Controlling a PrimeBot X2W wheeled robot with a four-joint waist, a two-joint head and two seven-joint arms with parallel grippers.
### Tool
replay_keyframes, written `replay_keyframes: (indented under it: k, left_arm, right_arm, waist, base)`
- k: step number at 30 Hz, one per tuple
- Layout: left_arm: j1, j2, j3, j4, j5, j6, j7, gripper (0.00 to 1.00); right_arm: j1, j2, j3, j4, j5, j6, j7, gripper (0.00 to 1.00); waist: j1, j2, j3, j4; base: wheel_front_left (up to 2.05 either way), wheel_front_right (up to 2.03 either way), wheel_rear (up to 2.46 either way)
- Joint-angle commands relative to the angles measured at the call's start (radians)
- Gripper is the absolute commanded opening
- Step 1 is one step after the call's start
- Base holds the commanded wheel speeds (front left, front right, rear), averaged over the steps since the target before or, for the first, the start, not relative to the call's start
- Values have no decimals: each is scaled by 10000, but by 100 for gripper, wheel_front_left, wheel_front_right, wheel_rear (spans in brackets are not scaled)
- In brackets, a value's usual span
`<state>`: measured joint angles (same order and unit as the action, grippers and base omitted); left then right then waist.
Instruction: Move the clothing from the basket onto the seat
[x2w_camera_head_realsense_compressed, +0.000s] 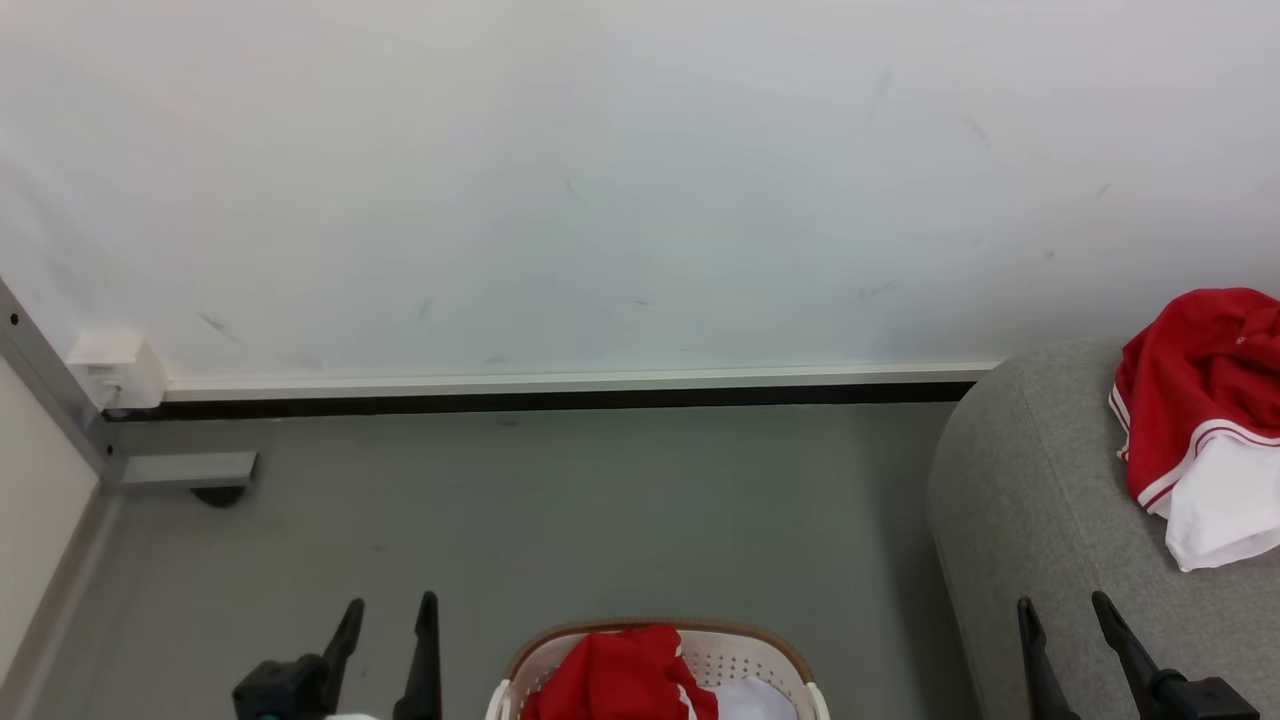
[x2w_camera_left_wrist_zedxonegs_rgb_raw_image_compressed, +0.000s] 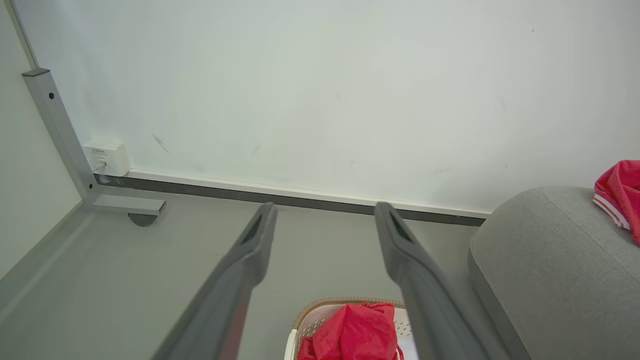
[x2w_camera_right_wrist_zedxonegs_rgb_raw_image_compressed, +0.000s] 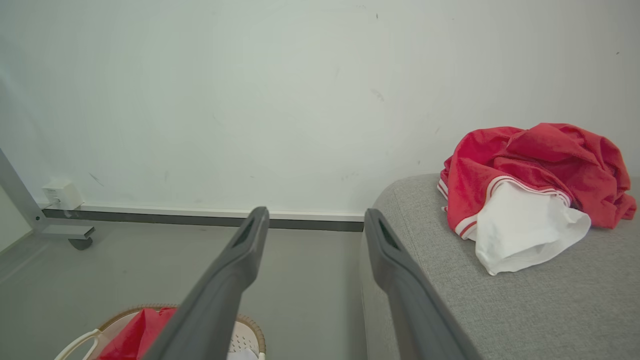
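Observation:
The cream basket (x2w_camera_head_realsense_compressed: 740, 655) with its brown rim stands on the floor at the bottom middle of the head view, and red clothing (x2w_camera_head_realsense_compressed: 620, 675) with some white lies in it. The basket (x2w_camera_left_wrist_zedxonegs_rgb_raw_image_compressed: 310, 325) and its red clothing (x2w_camera_left_wrist_zedxonegs_rgb_raw_image_compressed: 355, 332) also show low in the left wrist view. On the grey seat (x2w_camera_head_realsense_compressed: 1030, 500) at the right lies another red and white garment (x2w_camera_head_realsense_compressed: 1205, 420), seen closer as a crumpled heap (x2w_camera_right_wrist_zedxonegs_rgb_raw_image_compressed: 530, 185) in the right wrist view. My left gripper (x2w_camera_head_realsense_compressed: 392, 606) is open, left of the basket. My right gripper (x2w_camera_head_realsense_compressed: 1064, 604) is open over the seat's front, holding nothing.
A white wall with a dark skirting strip (x2w_camera_head_realsense_compressed: 540, 400) closes the far side. A grey metal frame leg with a caster (x2w_camera_head_realsense_compressed: 190, 470) and a white wall box (x2w_camera_head_realsense_compressed: 115, 370) stand at the far left. Grey floor (x2w_camera_head_realsense_compressed: 560, 520) lies between the basket and the wall.

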<state>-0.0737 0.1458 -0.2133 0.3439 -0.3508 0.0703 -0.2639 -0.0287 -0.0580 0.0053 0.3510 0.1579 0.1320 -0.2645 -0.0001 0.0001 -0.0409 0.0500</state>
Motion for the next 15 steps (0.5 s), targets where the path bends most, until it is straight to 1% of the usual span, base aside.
replay_keyframes:
  k: [1,5,15]
  left_arm:
    - [201,-54,222,-83,212,-113,-7,100]
    - [374,-224,598,-154,535,-327,-8,100]
    - [670,-510,1282,-338,1098,-691,-8,100]
  right_arm:
    - [-38,21,14,8,-49,-25,3,100]
    - [-2,32,17,-16,-49,-25,3,100]
    - [79,49,-10,-40,4,-26,3,100]
  waist:
    - [1,-1,15,-40]
    - [1,-1,47,-110]
    - [1,-1,79,-250]
  base:
    - [0,0,0]
    - [0,0,0]
    - [0,0,0]
